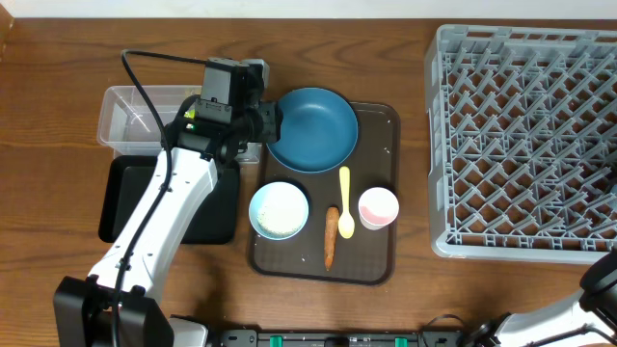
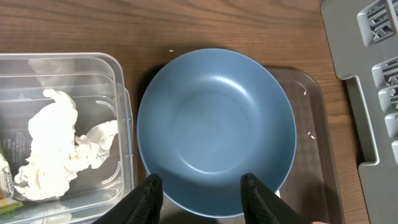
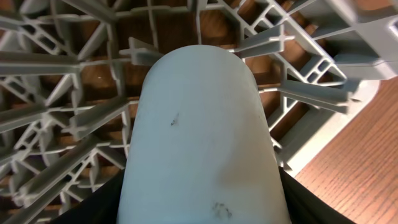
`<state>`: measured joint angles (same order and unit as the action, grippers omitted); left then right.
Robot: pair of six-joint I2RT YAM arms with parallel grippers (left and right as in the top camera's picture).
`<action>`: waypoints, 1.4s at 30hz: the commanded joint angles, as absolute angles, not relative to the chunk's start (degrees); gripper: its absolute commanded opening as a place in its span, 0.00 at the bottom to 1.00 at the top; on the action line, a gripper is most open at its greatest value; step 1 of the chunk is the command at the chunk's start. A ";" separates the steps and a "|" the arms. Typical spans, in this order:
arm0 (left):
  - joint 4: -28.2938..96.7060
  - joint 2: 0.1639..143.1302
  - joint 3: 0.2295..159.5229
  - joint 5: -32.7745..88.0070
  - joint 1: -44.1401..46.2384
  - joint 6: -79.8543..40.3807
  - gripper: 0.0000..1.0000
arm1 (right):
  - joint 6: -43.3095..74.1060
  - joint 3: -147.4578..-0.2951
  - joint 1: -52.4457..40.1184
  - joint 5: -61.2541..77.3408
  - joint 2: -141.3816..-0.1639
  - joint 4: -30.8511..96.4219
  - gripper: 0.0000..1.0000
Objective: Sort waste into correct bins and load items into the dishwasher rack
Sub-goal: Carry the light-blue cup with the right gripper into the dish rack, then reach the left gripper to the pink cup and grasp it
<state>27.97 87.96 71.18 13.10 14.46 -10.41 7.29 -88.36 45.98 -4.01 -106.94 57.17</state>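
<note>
Toward the back left of the tabletop, my left gripper hangs over the left rim of the dark blue plate. Its two fingers stand apart with nothing pinched between them. The rim runs across the gap, and I cannot tell whether my tips touch it. That plate lies at the back left corner of the brown serving tray. Just left of it sits the clear tub, holding the crumpled white tissue, with a bit of the green-orange wrapper just left of the tissue. The black tray lies in front of the tub, mostly under my left arm. Along the front half of the serving tray, the white bowl sits at the left and the pink cup at the right. The yellow spoon lies between them, with the carrot just beside it toward the front edge. A few white rice grains lie on the bare tray beyond the plate. At the right end of the tabletop stands the grey rack. There my right gripper is clamped on the light blue cup, a finger pressed to each side, over the pegs near one outer edge of the rack, with bare wood showing beyond.
</note>
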 commanded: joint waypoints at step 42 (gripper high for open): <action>28.73 90.70 71.48 14.33 23.81 -9.43 0.44 | -0.43 -87.99 21.12 17.08 -91.15 56.51 0.99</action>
